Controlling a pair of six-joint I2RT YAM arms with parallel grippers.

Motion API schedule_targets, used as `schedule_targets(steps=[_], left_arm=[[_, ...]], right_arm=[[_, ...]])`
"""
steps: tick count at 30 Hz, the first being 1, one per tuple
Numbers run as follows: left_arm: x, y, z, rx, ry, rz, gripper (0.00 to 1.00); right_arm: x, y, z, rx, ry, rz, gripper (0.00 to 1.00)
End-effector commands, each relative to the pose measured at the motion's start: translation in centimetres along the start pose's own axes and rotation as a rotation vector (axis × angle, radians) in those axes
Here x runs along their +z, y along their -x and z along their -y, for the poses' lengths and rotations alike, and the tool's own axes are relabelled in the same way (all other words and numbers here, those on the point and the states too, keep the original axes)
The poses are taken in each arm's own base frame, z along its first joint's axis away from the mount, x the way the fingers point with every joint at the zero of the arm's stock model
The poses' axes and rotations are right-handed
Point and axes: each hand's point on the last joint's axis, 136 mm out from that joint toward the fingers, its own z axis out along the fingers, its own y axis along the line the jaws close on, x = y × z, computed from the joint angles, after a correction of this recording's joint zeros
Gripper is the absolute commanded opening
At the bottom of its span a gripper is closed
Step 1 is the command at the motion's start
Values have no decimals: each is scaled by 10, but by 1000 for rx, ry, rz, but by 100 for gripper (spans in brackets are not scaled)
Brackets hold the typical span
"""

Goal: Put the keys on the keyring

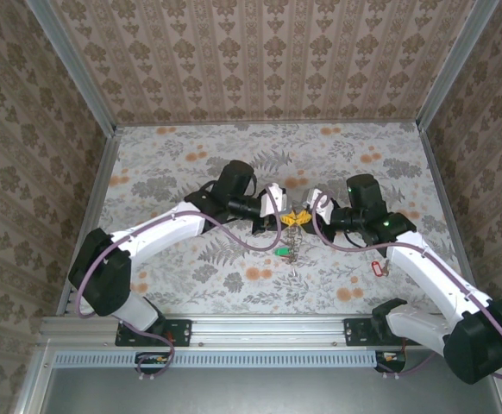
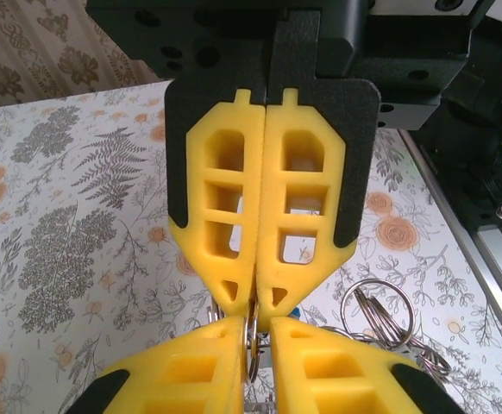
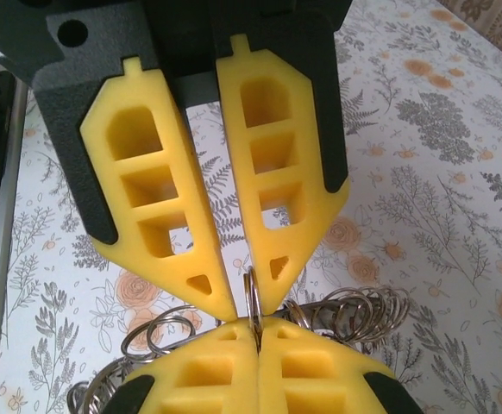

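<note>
Midway, left gripper (image 2: 255, 297) and right gripper (image 3: 249, 302) meet tip-to-tip, the right pinching one thin ring (image 2: 252, 345), the left closing on it (keyring (image 3: 354, 309) coils just beside).

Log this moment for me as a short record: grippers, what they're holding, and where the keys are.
left gripper: closing on thin metal ring
right gripper: shut on the same ring, facing the left gripper
green-tagged key: hanging with the bunch from the grippers
red-tagged key: on table, beside right arm
keyring: coiled, close by the grippers

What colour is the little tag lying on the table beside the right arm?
Red. The tag shows best in the top external view.
</note>
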Motion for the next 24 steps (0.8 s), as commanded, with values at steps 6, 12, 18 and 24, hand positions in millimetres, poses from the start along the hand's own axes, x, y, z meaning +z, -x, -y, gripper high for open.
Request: schedule_targets(steps=[6, 12, 18, 24], left_arm=[[3, -4, 8, 19, -35, -67, 1], [2, -3, 8, -9, -44, -58, 0], [-3, 11, 3, -10, -4, 84, 0], [-10, 20, 2, -12, -5, 175, 0]], right_arm=[[-6, 22, -3, -83, -2, 29, 0], [-7, 20, 1, -95, -40, 30, 5], [2, -3, 5, -43, -74, 5, 14], [10, -15, 6, 6, -85, 35, 13]])
